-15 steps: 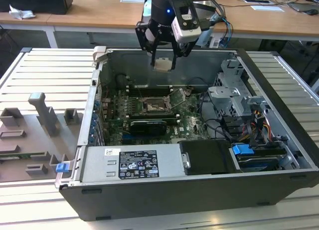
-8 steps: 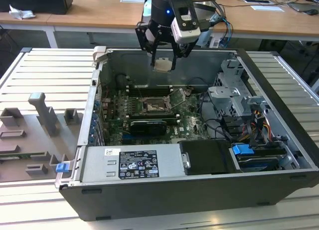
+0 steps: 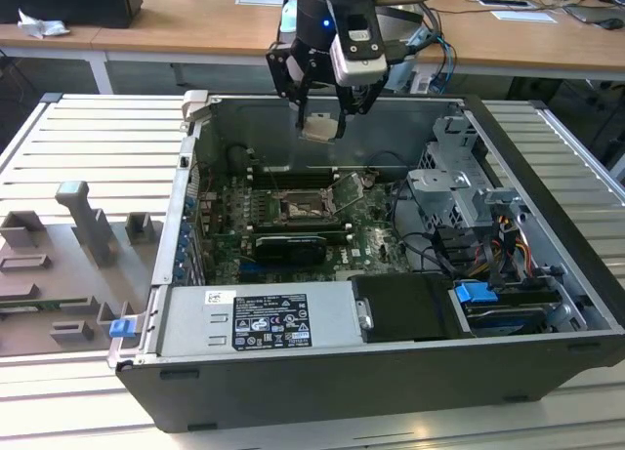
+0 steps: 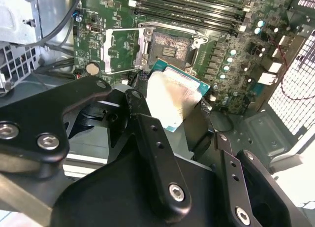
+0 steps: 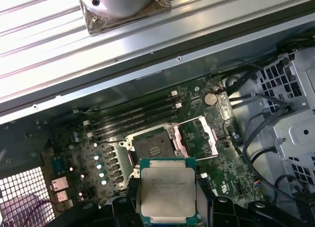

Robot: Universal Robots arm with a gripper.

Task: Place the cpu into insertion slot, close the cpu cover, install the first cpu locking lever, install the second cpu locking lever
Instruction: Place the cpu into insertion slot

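While your gripper (image 3: pixel 320 116) hangs over the open computer case (image 3: pixel 391 382) in the exterior view, it squeezes the cpu (image 3: pixel 320 129) high above the green board. In the second wrist view, two black fingers (image 4: pixel 147 128) pinch the cpu's sides. The insertion slot (image 4: pixel 170 49) lies bare, with the cpu cover (image 4: pixel 120 49) flipped open beside it. In the first wrist view, your cpu (image 5: pixel 167 190) is apart from the slot.

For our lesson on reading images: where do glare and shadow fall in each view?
Second wrist view: glare whitens the cpu lid. First wrist view: cpu evenly lit, ribbed table shines brightly. Exterior view: the motherboard lies in shade.
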